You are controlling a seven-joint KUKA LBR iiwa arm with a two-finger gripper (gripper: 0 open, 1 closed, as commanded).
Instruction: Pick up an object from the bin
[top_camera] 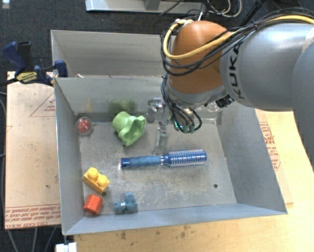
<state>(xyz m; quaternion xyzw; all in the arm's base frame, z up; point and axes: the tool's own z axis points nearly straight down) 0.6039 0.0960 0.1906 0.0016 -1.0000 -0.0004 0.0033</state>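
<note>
scuffed matt grey metal on the bin [68, 156], smooth plastic on the blue brush [164, 160], green cup [129, 127], yellow brick [96, 179].

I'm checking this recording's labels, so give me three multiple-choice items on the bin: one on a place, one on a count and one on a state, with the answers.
1. Where does the red ball lie?
A) near the left wall
B) near the right wall
C) in the front right corner

2. How many loose things lie in the bin?
A) three
B) six
C) nine

3. How does the blue brush lie?
A) upright on its end
B) flat on the floor
C) leaning on the back wall

Answers:
1 A: the ball sits close to the left wall, left of the green cup.
2 B: ball, cup, brush, yellow brick, orange block and a small blue piece.
3 B: its whole length rests on the floor, beneath the hand.
</note>
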